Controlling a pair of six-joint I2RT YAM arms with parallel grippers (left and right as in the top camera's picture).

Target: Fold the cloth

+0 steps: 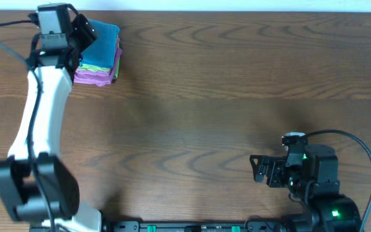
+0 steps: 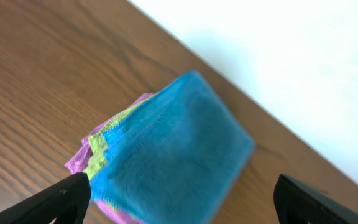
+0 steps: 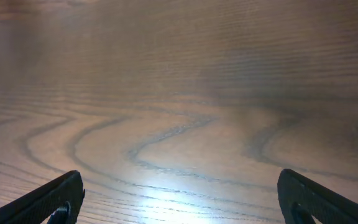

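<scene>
A stack of folded cloths [image 1: 100, 55] lies at the table's far left corner, a blue cloth [image 2: 179, 155] on top, green and pink ones under it. My left gripper [image 1: 82, 32] is open and hovers well above the stack; in the left wrist view the blue cloth shows far below its fingertips. My right gripper [image 1: 257, 169] is open and empty, low over bare wood near the front right; its wrist view [image 3: 182, 196] shows only table.
The wooden table [image 1: 211, 116] ends at a white wall along the far side [image 2: 303, 68], close behind the stack. The arm bases stand along the front edge [image 1: 172, 225].
</scene>
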